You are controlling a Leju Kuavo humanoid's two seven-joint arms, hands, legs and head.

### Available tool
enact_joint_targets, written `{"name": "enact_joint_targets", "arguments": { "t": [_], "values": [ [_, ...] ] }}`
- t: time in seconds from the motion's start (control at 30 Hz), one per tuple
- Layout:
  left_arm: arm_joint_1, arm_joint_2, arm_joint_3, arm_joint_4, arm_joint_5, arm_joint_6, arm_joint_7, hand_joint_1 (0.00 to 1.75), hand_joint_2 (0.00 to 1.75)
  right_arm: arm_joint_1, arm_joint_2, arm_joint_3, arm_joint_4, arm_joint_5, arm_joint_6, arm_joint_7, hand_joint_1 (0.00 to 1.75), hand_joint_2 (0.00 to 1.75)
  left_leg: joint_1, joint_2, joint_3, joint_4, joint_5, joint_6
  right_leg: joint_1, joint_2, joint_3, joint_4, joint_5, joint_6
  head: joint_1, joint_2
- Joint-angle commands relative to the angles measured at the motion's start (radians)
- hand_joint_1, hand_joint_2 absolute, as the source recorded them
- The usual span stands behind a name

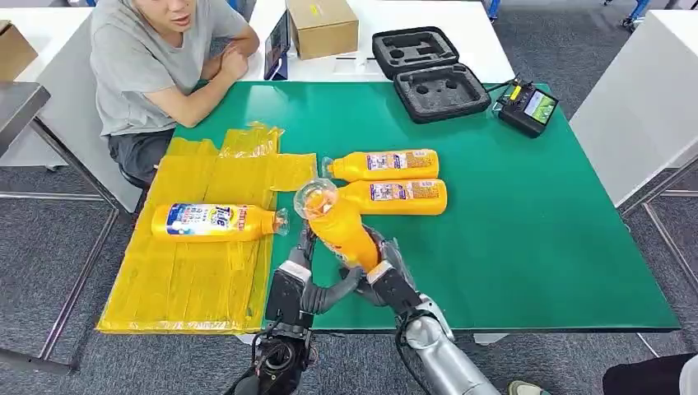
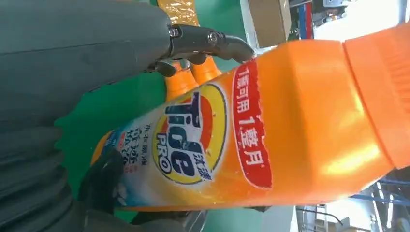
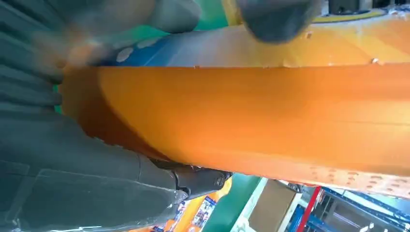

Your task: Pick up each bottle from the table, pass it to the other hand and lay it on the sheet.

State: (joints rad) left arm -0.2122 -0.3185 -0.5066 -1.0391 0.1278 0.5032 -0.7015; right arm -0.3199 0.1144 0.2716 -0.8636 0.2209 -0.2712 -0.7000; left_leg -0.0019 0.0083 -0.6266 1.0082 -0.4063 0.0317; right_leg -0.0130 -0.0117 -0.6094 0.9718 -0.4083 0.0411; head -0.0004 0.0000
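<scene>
An orange detergent bottle hangs tilted above the table's near edge, its clear cap toward the camera. My right hand grips its lower body from the right; the right wrist view has the bottle lying across that hand. My left hand reaches in from the left, its fingers under the bottle; in the left wrist view the thumb and dark fingers close around the labelled bottle. Another bottle lies on the yellow sheet. Two bottles lie on the green table.
A person sits at the table's far left corner, arms folded on it. An open black foam case, a cardboard box and a small black device stand along the far edge. The right half of the mat is bare.
</scene>
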Motion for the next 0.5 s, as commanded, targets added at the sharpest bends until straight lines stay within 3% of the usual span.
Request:
{"name": "enact_joint_targets", "arguments": {
  "t": [0.03, 0.5],
  "values": [
    [-0.046, -0.026, 0.003, 0.061, 0.003, -0.001, 0.003, 0.00, 1.75, -0.072, 0.024, 0.048, 0.129, 0.014, -0.004, 0.002, 1.75, 1.75, 0.000, 0.001, 0.003, 0.000, -0.001, -0.001, 0.000, 0.002, 0.002, 0.000, -0.001, -0.001, 0.000, 0.000],
    [-0.077, -0.031, -0.019, 0.053, 0.041, 0.011, 0.003, 0.00, 1.75, -0.075, 0.038, 0.096, 0.162, 0.049, -0.059, 0.002, 1.75, 1.75, 0.001, 0.000, 0.005, 0.001, -0.003, -0.002, 0.000, 0.001, 0.005, 0.000, -0.002, -0.002, 0.000, 0.000]
  ]
}}
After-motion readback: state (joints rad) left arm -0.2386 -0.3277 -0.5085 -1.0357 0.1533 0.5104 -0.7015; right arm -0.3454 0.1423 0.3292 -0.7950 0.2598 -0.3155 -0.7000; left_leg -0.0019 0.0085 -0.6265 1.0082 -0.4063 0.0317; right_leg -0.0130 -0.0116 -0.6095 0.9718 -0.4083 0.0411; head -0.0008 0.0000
